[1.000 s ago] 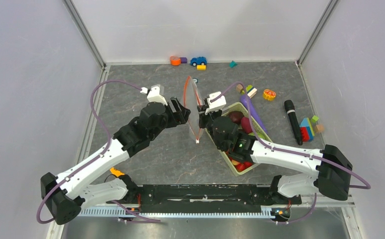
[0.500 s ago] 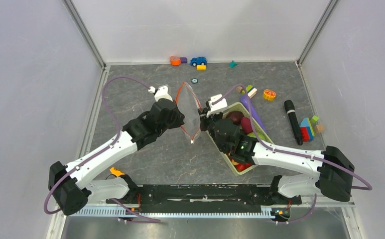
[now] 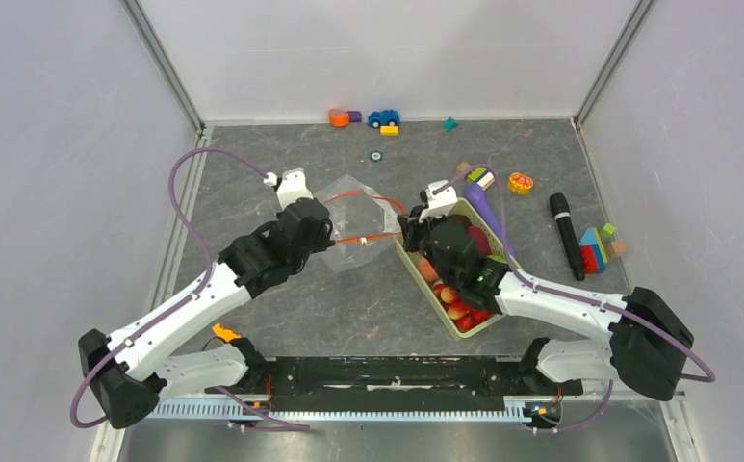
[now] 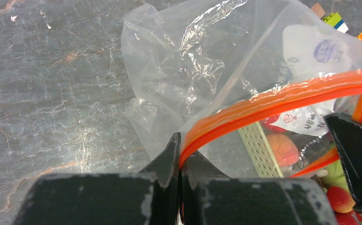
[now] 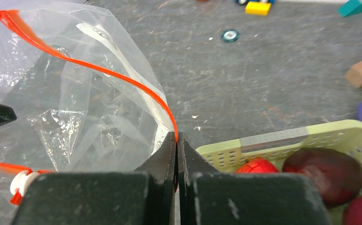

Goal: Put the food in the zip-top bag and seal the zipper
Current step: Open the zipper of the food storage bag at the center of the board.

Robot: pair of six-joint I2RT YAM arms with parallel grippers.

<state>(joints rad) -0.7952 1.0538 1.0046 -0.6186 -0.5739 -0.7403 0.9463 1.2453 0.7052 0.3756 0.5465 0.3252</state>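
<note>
The clear zip-top bag hangs between my two grippers with its mouth spread wide. Its red-orange zipper splits into a far and a near strip, and a white slider sits on the near one. My left gripper is shut on the bag's left rim, the strip pinched at its tips. My right gripper is shut on the right rim, beside the basket. The food lies in the pale green basket: a dark plum, a peach and small red apples.
A purple toy and a black microphone lie right of the basket, with coloured blocks further right. A toy car, an orange block and a teal block line the back wall. A small wheel lies behind the bag.
My left gripper closed on the bag's left rim and drew left while the right one drew right. The bag's mouth went from a narrow slit to a wide opening.
</note>
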